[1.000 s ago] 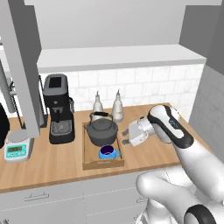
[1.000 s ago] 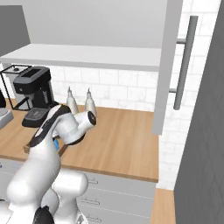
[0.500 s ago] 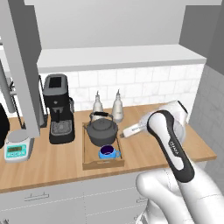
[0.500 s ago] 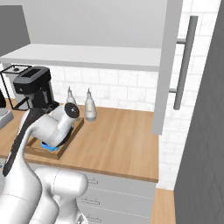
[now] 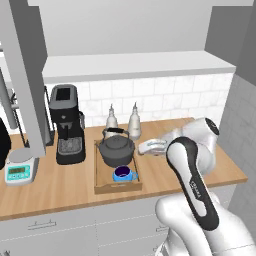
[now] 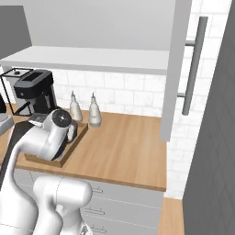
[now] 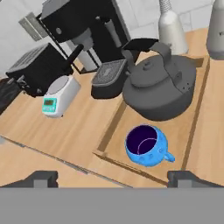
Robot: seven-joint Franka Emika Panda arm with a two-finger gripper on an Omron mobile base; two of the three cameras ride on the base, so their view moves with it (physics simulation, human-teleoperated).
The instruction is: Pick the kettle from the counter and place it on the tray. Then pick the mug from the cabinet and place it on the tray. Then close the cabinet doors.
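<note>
Gripper (image 5: 146,147) released, empty, beside the tray (image 5: 100,187) — kettle (image 5: 116,150) and mug (image 5: 123,174) aboard. Next, swing up to the cabinet door (image 6: 173,69) — push flat, near its handle.

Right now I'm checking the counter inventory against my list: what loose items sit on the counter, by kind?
Kettle: 1
Mug: 1
Tray: 1
Coffee machine: 1
Bottles: 2
Kitchen scale: 1
Other black items: at least 1
Total: at least 8
</note>
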